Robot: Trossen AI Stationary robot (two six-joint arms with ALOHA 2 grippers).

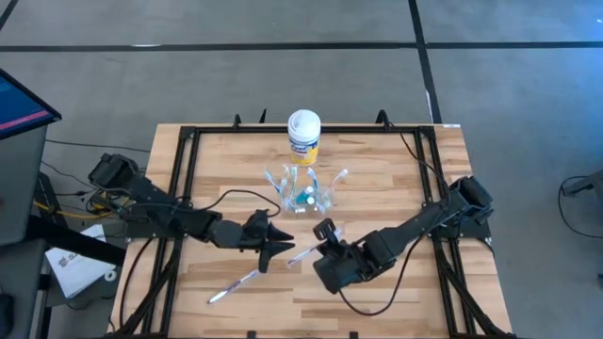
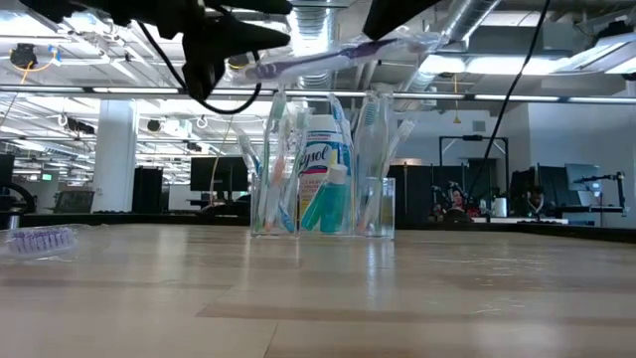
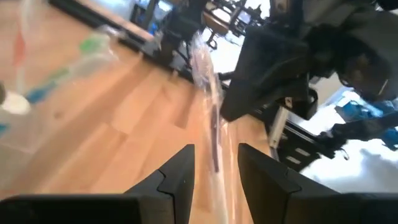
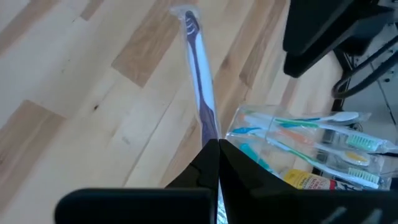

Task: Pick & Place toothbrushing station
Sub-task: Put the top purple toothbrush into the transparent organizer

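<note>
Purple-handled wrapped toothbrush [image 4: 200, 93] clamped in right gripper [image 4: 217, 146], held above table [image 1: 396, 188] near clear cup [image 1: 303, 195]. Left gripper [image 3: 214, 165] jaws apart, straddling its far end. Judged step: handover or carry to cup; next calls for alignment over rim. Count: one cup, two toothbrushes outside it, one yellow canister [image 1: 303, 137]; brushes in cup uncountable.

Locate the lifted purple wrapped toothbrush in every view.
High view: toothbrush just below the clear cup, between both arms.
Low view: top centre, above the cup.
Left wrist view: centre, near upright.
Right wrist view: centre, gripped by right tool.
Shared landmark: the cup.
</note>
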